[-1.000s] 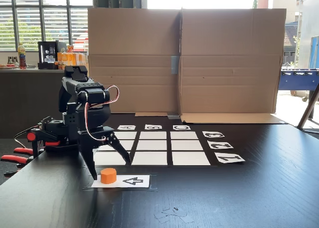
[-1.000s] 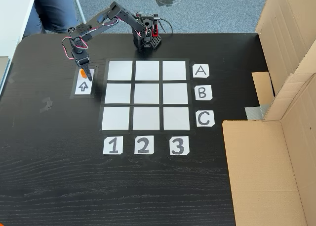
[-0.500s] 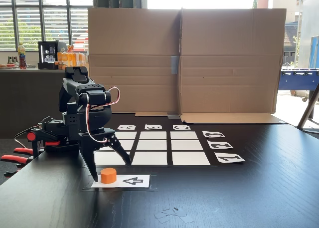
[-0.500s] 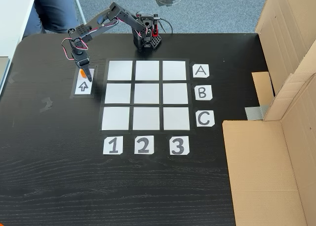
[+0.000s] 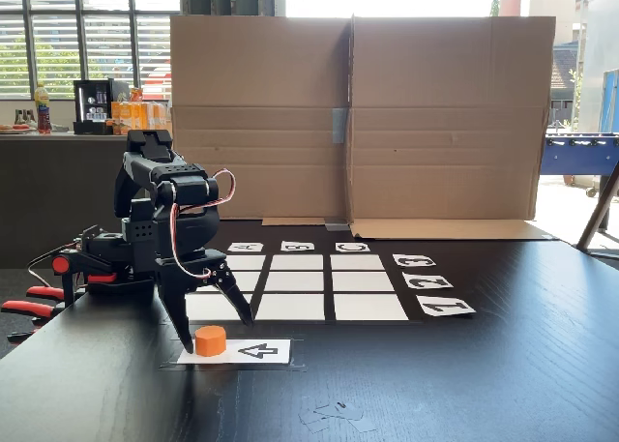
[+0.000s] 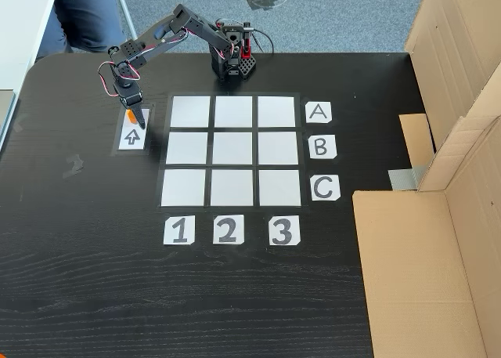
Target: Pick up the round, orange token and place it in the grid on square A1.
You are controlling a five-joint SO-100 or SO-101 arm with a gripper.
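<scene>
black table (image 6: 94, 280); grid (image 6: 232, 150) untouched, square a1 (image 6: 190, 112) bare; gripper (image 5: 212, 334) has sunk lower since a second ago, jaws spread astride the token (image 5: 210, 340) on arrow card (image 5: 253, 350), at grid's 9 o'clock overhead; grasp looks imminent

Table (image 6: 196, 295): black wood, visible grain, slight sheen. Grid (image 6: 232, 151): matt white paper cells. Token (image 5: 210, 340): smooth orange plastic. Arm (image 5: 160, 234): matt black plastic. Screen (image 5: 358, 118) at 12 o'clock: plain brown cardboard.
</scene>
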